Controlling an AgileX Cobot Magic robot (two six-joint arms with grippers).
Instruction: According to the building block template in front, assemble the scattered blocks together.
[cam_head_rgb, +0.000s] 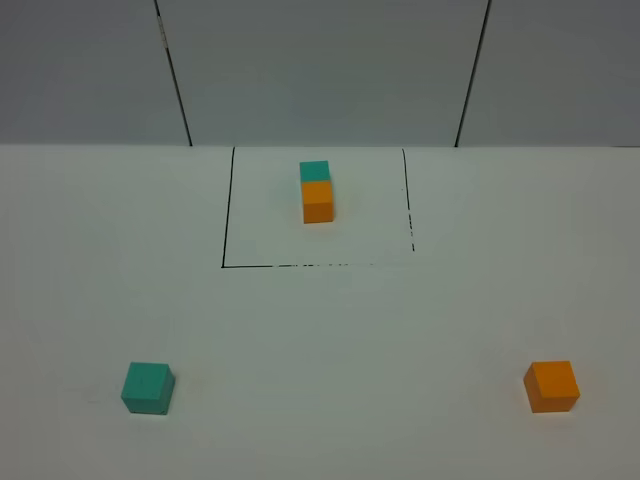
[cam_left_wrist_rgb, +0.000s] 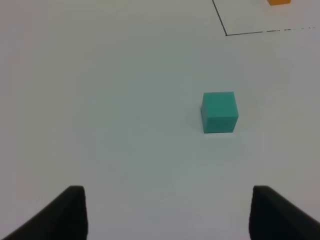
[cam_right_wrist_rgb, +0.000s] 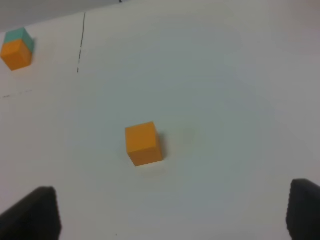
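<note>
Scattered blocks lie untouched: teal cube (cam_head_rgb: 148, 388), orange cube (cam_head_rgb: 552, 386) (template (cam_head_rgb: 318, 192) beyond); left fingers (cam_left_wrist_rgb: 70, 212) and right fingers (cam_right_wrist_rgb: 37, 212) spread empty, so reaching in probably comes next

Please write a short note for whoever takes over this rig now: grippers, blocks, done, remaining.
Left gripper: open, empty, facing the loose matte teal cube.
Right gripper: open, empty, facing the loose matte orange cube.
Template, a joined teal-and-orange cube pair, sits inside the black-lined rectangle at the far middle.
Done: nothing; the loose cubes lie far apart.
Left: grasp both, join them like the template.
</note>
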